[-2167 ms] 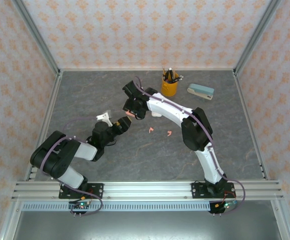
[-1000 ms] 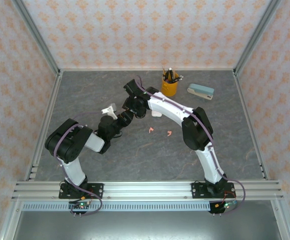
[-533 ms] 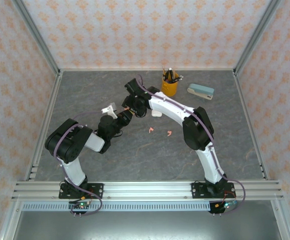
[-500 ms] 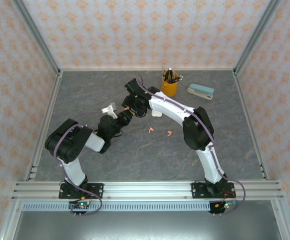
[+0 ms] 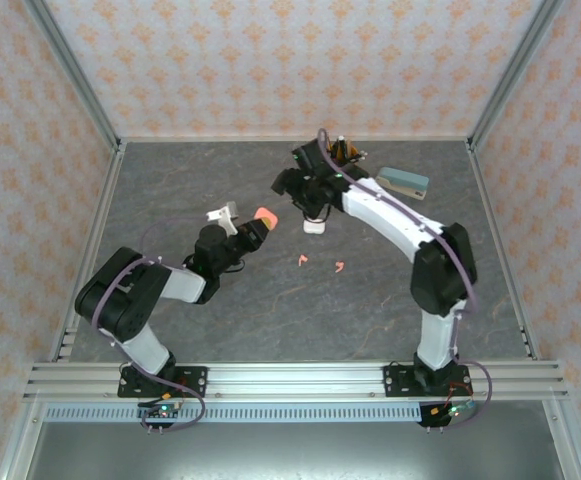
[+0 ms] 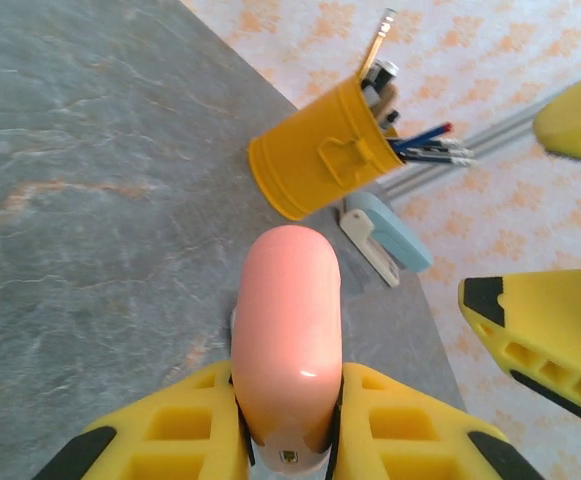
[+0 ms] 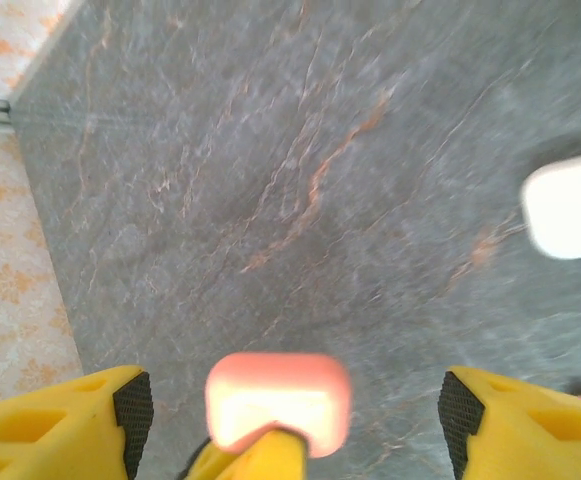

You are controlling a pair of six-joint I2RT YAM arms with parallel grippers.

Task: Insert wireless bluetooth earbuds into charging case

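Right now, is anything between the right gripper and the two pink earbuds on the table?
Partly. In the top view the white case lies on the table roughly between the open right gripper and the two pink earbuds. The left gripper, shut on the pink case, sits off to one side.

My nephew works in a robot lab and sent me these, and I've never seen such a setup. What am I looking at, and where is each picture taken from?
Two robot arms are bolted at the near edge of a grey table. The wide picture comes from a camera above and behind them; the other two come from a camera on each wrist, looking past its yellow fingers. The left fingers are shut on a pink case. The right fingers stand open, not touching it. On the table lie a white case, two tiny pink earbuds, a yellow pen cup and a pale blue stapler.
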